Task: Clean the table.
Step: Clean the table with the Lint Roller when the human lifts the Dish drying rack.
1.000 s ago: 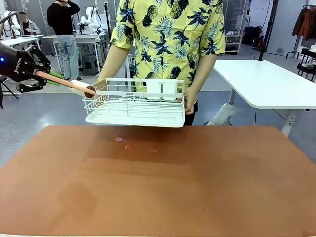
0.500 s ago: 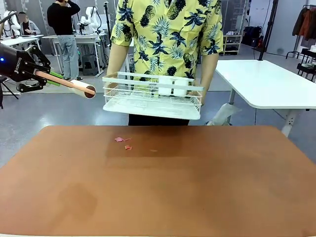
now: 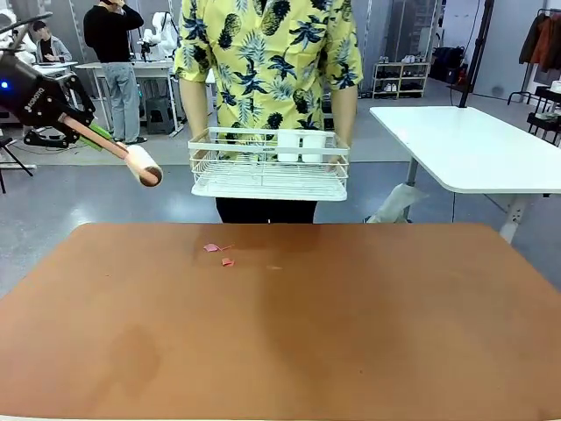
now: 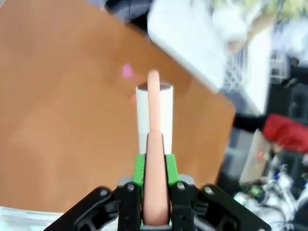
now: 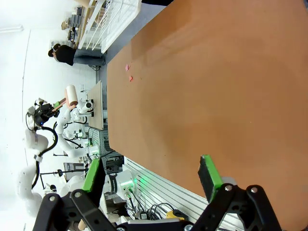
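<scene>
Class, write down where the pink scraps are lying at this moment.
In the front view the pink scraps lie on the reddish-brown table, left of centre near its far edge, short of the white rack the person holds.

This looks like a lab or workshop. It has a bare grey floor (image 3: 96, 197), a white worktable (image 3: 473, 145), storage shelves (image 3: 399, 77) and possibly a coat rack (image 3: 543, 39).

I have the desk (image 3: 368, 333) open almost everywhere; only small pink scraps (image 3: 219, 253) lie near its far left. Past the far edge, a person (image 3: 263, 61) holds a white dish rack (image 3: 268, 171) blocking the middle, my lint roller (image 3: 143, 165) left of it.
</scene>
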Motion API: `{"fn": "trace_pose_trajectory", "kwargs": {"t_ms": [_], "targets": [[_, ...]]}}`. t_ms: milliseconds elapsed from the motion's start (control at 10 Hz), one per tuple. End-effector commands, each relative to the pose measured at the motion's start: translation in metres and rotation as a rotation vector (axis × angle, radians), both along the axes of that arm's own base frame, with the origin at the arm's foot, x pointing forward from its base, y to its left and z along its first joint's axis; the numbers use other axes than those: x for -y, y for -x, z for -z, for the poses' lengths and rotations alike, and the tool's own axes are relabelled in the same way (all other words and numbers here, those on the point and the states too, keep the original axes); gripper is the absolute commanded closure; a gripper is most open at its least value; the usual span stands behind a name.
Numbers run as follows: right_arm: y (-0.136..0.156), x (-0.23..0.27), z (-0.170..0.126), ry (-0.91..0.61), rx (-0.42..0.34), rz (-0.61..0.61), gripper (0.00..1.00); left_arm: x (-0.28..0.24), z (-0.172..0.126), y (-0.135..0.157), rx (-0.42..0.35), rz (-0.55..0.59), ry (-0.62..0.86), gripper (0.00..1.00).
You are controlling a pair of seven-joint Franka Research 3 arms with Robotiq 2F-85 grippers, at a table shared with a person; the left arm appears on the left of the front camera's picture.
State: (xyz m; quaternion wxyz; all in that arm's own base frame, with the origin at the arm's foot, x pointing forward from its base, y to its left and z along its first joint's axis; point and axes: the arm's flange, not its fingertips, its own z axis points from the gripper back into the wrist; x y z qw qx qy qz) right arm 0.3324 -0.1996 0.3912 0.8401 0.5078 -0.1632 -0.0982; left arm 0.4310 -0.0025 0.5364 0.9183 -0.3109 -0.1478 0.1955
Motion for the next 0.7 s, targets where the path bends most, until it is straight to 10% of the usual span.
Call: {"fn": "trace_pose_trajectory", "kwargs": {"t_ms": [0,600], "targets": [[0.002,-0.001,-0.002,-0.018,0.013,0.006,0.00,-0.004,0.015,-0.061,-0.029,0.291,-0.184,0.79],[0.002,-0.001,-0.002,-0.018,0.013,0.006,0.00,0.000,0.108,-0.113,-0.023,0.398,-0.109,0.79]]}}
